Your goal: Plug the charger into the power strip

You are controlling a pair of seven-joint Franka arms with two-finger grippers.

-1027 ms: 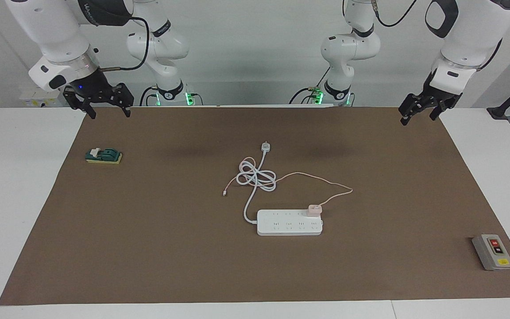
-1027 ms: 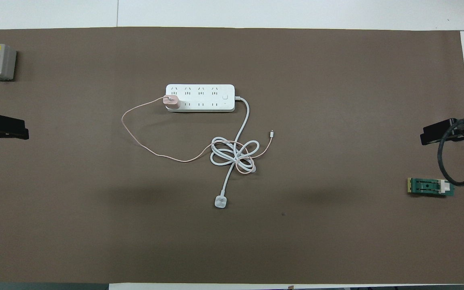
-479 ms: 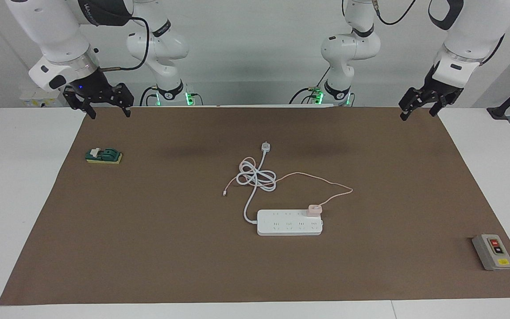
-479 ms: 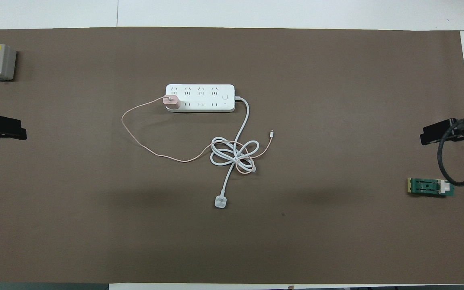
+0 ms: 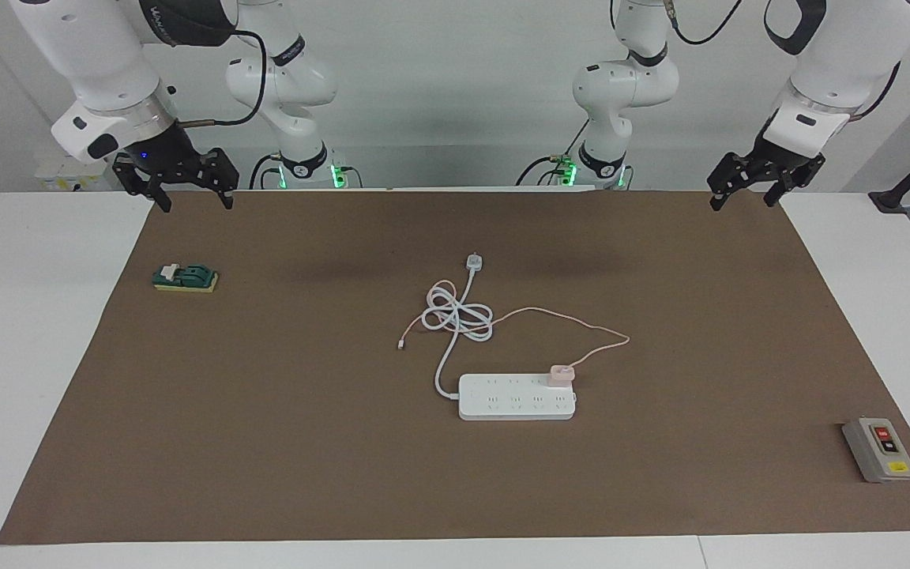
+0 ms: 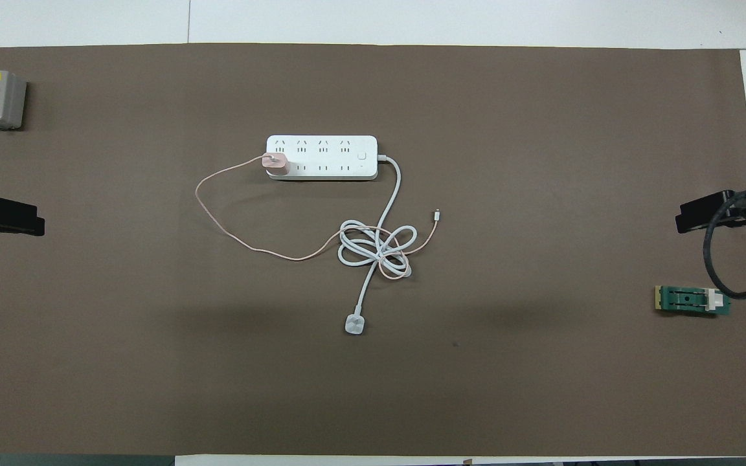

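Observation:
The white power strip [image 5: 514,399] lies in the middle of the brown mat; it also shows in the overhead view [image 6: 327,157]. The pale pink charger [image 5: 562,372] stands on the strip's end toward the left arm, in the socket row nearer the robots, prongs hidden; it also shows in the overhead view [image 6: 276,162]. Its thin pink cable [image 5: 581,320] loops over the mat. My left gripper [image 5: 742,202] hangs open and empty over the middle of the mat's edge on its side. My right gripper [image 5: 196,204] hangs open and empty over the middle of the opposite edge. Both are well away from the strip.
The strip's thick white cord coils nearer the robots and ends in a round white plug [image 5: 474,261]. A green switch on a yellow base [image 5: 185,277] lies toward the right arm's end. A grey box with a red and black switch and a yellow label [image 5: 879,449] sits toward the left arm's end.
My left gripper has drawn up and slightly back toward its base. The right arm, the charger and the strip have not moved.

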